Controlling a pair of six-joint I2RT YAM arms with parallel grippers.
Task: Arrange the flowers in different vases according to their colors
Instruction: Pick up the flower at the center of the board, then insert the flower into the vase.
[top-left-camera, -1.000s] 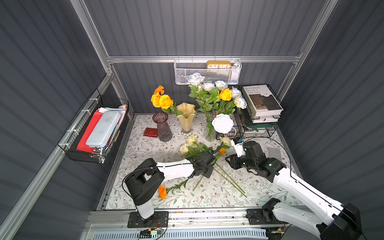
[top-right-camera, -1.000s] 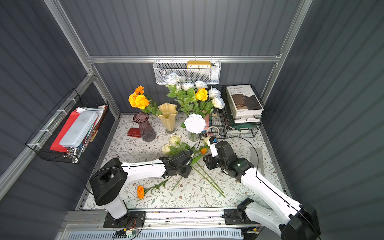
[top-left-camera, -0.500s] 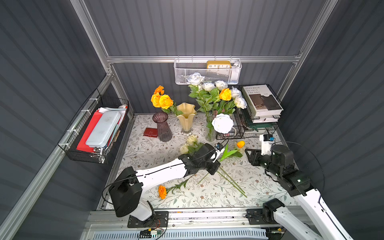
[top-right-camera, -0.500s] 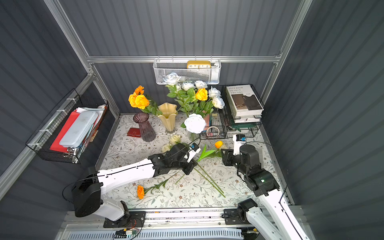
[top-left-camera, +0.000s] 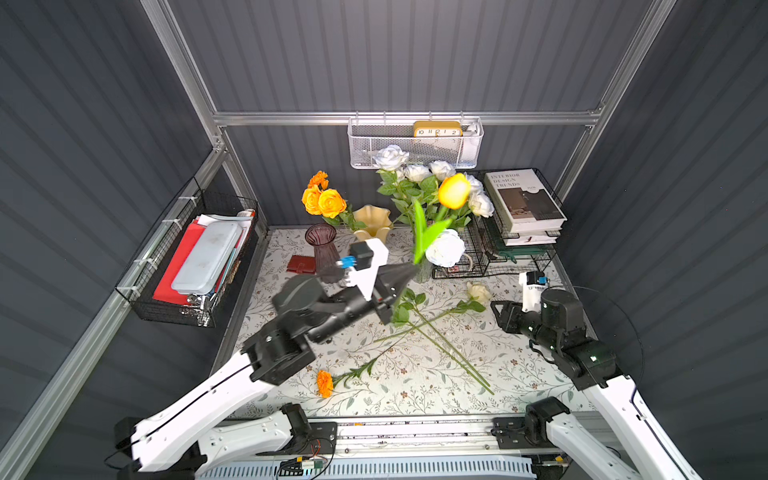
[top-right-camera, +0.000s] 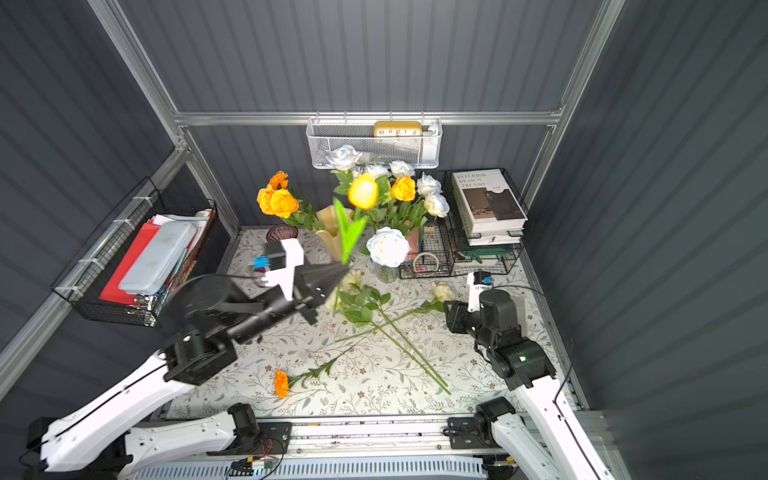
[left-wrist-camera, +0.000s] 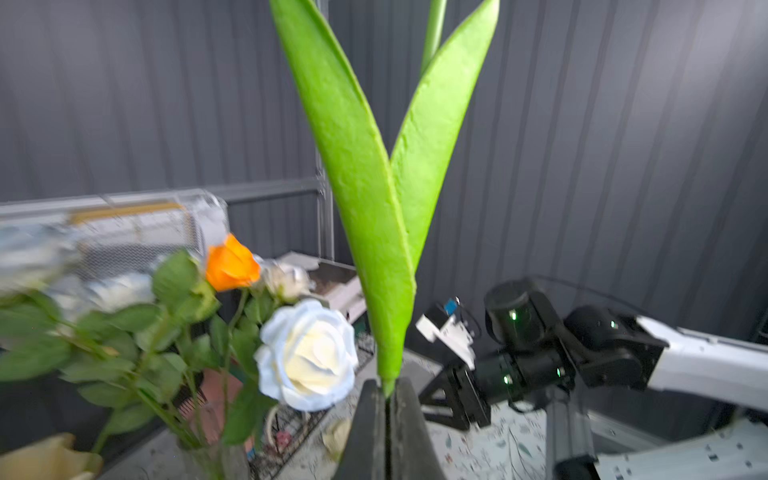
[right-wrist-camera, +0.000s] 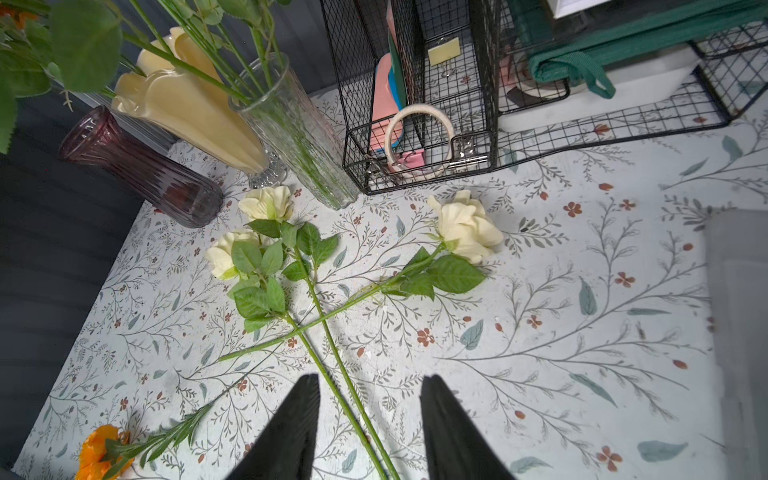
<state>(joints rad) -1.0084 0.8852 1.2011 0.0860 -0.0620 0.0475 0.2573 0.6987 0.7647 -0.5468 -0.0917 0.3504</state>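
Green-leaved yellow-orange tulip (top-left-camera: 454, 191) stands upright at frame centre, stem pinched in the left end effector (top-left-camera: 409, 272). Keep it vertical, clear the white roses (top-left-camera: 444, 249), aim for the cream wavy-rimmed vase (top-left-camera: 372, 216). Right end effector (top-left-camera: 498, 309) half-open, empty.

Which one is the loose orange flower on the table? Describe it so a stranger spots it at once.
Start at the floral tablecloth and go to its front edge, on the robot's left. A small ruffled orange flower lies there flat on a short leafy stem. The other flowers lying loose are cream roses, and every other orange bloom is raised above the tablecloth.
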